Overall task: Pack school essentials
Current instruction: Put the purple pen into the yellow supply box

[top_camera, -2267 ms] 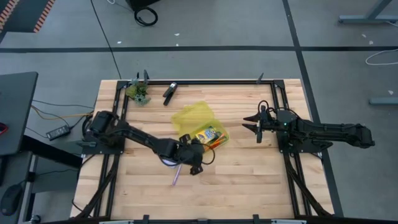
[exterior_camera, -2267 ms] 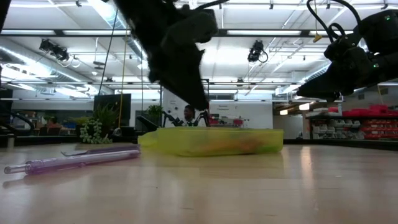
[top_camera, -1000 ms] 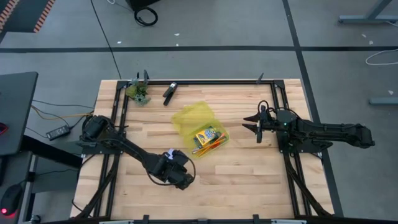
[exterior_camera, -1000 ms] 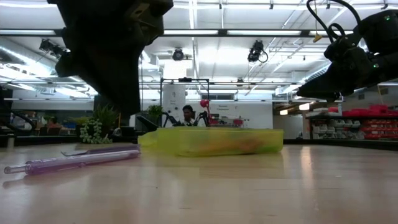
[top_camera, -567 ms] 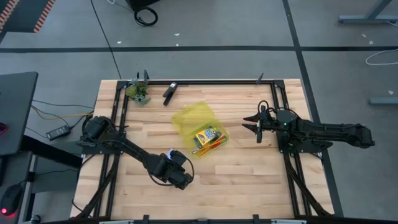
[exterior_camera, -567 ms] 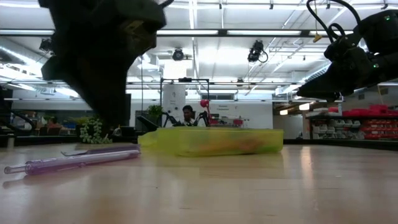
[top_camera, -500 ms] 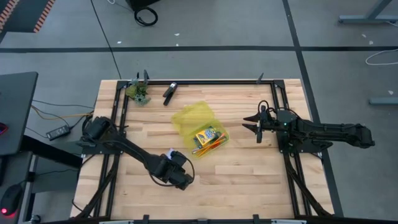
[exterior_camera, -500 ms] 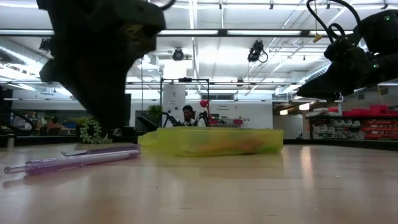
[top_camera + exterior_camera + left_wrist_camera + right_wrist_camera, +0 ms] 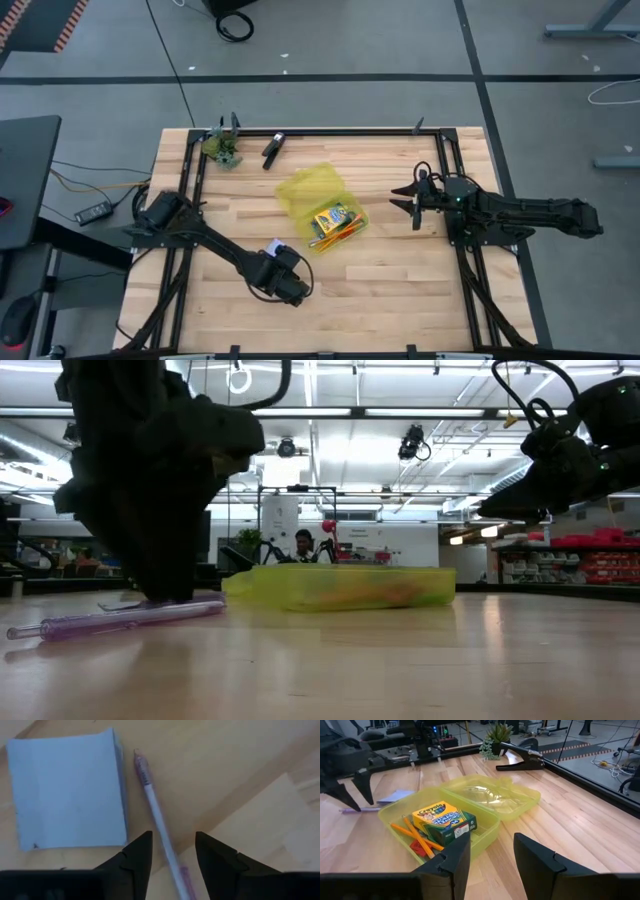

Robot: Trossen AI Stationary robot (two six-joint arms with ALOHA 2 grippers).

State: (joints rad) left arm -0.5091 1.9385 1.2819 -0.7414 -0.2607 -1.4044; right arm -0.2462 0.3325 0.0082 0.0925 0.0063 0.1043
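Observation:
My left gripper point(image 9: 172, 852) is open and points down over the near middle of the table point(image 9: 285, 287). Its fingers stand on either side of the thin pink pencil point(image 9: 157, 817), which lies flat on the wood point(image 9: 120, 618); they do not touch it. The pale blue note pad point(image 9: 65, 790) lies flat beside the pencil point(image 9: 275, 246). The open yellow case point(image 9: 322, 207) holds the crayon box point(image 9: 445, 820), orange pencils point(image 9: 412, 835) and a red eraser point(image 9: 422, 849). My right gripper point(image 9: 412, 203) hangs open right of the case. The scissors do not show.
A black stapler point(image 9: 273, 148) and a small potted plant point(image 9: 225, 150) sit at the table's far edge. The case's lid point(image 9: 495, 795) lies folded open on its far side. A black metal frame point(image 9: 440, 150) runs round the table. Bare wood lies near and right of the case.
My left gripper has come down from above the table until its fingertips are at the height of the pink pencil, with a slight drift toward the near edge. The pencil, note pad and case have stayed where they were.

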